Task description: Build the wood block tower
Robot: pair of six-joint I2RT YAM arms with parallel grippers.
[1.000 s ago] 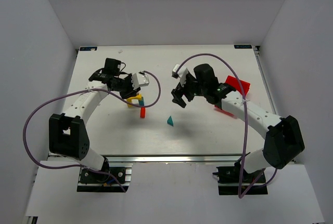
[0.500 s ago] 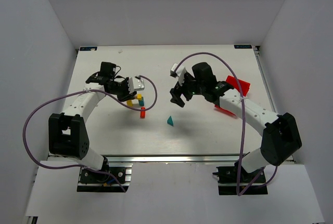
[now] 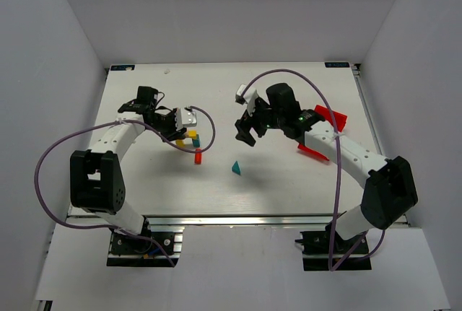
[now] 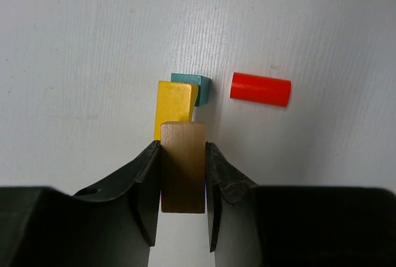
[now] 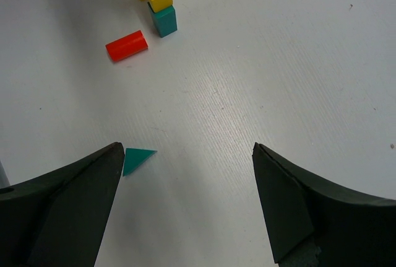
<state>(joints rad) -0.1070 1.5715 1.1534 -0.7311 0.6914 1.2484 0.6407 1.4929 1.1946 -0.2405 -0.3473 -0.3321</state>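
Clenching the left claw (image 4: pixel 182 155) on the tan cube (image 4: pixel 182 177), over the yellow arch (image 4: pixel 174 101) in the desk's (image 3: pixel 281 181) left half. Holding the right claw (image 5: pixel 187 155) spread wide, grasping nothing.

tan block (image 4: pixel 183 174) plain unpainted wood, brownish; yellow block (image 4: pixel 174 101) solid yellow; teal cube (image 4: pixel 197 84) solid teal; red cylinder (image 4: pixel 260 89) solid bright red, no markings; teal triangle (image 5: pixel 137 157) same teal as the cube; table (image 3: pixel 289 174) white w/ faint fine streaks; left gripper (image 4: pixel 183 149) and right gripper (image 5: pixel 187 152) matte black; arm links (image 3: pixel 354 156) white, joints black; cables (image 3: pixel 37 175) purple; bin (image 3: pixel 333 118) red; walls (image 3: pixel 231 15) pale grey, plain
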